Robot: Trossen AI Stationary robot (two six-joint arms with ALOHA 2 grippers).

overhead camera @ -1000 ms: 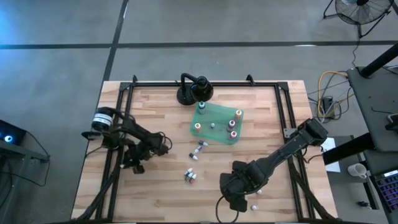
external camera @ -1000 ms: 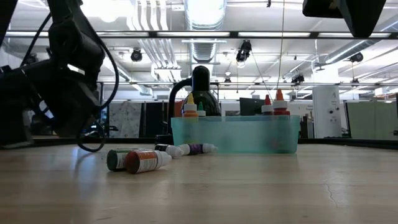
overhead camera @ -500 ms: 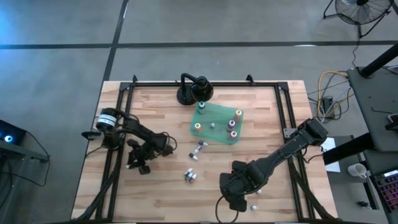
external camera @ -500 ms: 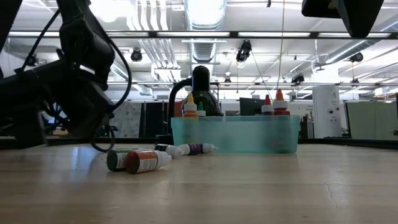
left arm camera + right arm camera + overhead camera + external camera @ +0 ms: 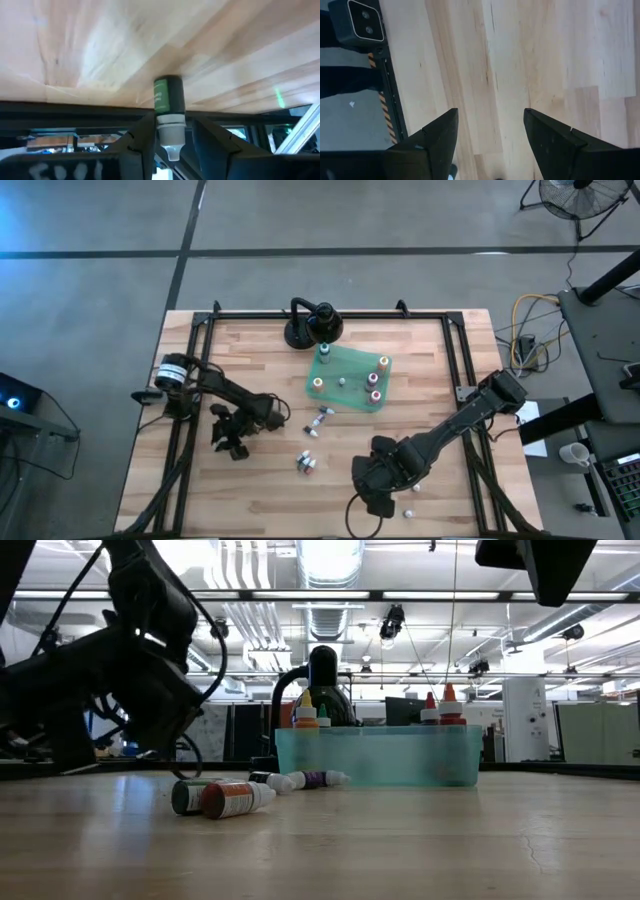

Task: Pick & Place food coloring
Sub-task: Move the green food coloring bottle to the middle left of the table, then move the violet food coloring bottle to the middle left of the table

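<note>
Left end effector [image 5: 233, 443] down low over bare wood on the left of the surface [image 5: 420, 360], well apart from the green tray [image 5: 347, 393]. Fingers [image 5: 140, 145] apart, one each side of a green-label food coloring bottle [image 5: 168, 100], base against the wood, nozzle pointing back at the wrist. Sliver of daylight down one side, so looks more like loose than clamped.

Right end effector [image 5: 490, 117] spread wide, nothing in it, hanging over bare boards near the front edge.

Rest of the food coloring: a handful upright in the tray [image 5: 375, 378], two lying just in front of it [image 5: 319, 423], two more further forward [image 5: 306, 464], plus two by the right arm [image 5: 408, 511].

Handling guess: super light, hard little plastic bodies, round and slick, so bound to roll or squirt out of a sloppy pinch. Best bet is grabbing across the fat labelled body, not the tapered cap, and going easy on the squeeze. Tippy when stood up too.
</note>
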